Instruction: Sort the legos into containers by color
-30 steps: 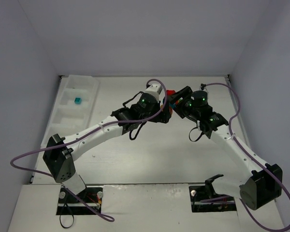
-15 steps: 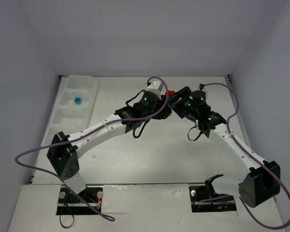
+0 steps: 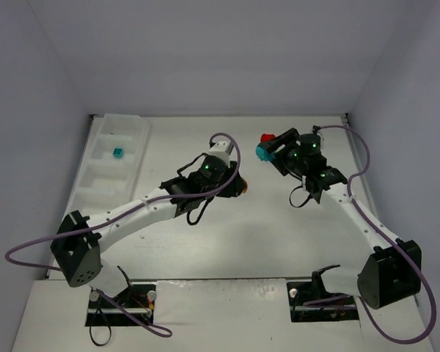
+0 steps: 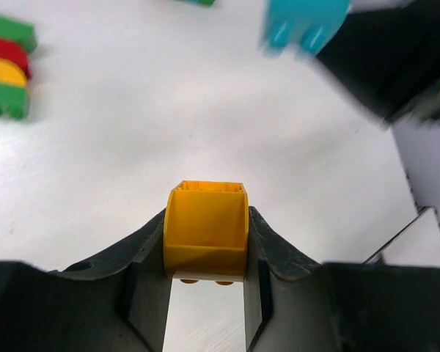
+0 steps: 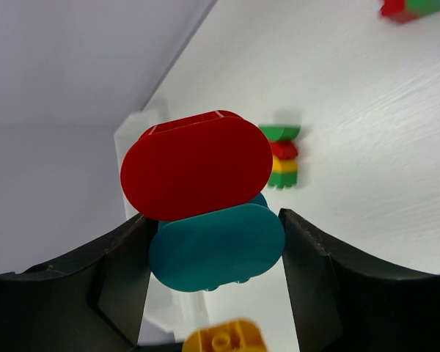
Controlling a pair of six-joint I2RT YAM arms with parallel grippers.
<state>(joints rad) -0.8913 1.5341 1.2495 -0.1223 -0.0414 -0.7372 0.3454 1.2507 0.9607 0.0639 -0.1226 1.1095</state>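
Observation:
My left gripper [image 3: 238, 185] [image 4: 207, 220] is shut on a yellow lego [image 4: 205, 231], held well above the table. My right gripper [image 3: 268, 147] [image 5: 214, 220] hangs higher and to its right, shut on a teal lego [image 5: 216, 249] with a red lego [image 5: 196, 165] stuck on top of it. The two grippers are apart, and the yellow lego [image 5: 224, 339] shows below the right one. A green-red-yellow-green clump [image 4: 7, 66] [image 5: 282, 158] lies on the table. At the far left, the long translucent tray of containers [image 3: 143, 139] holds one teal lego [image 3: 118, 152].
Another clump with red and green bricks [image 5: 414, 7] lies at the edge of the right wrist view. White walls close in the table on the left, back and right. Purple cables loop off both arms.
The left gripper has shut on the yellow lego and drawn back toward the near left with it. It is now apart from the red and teal pair, which the right gripper has carried slightly right.

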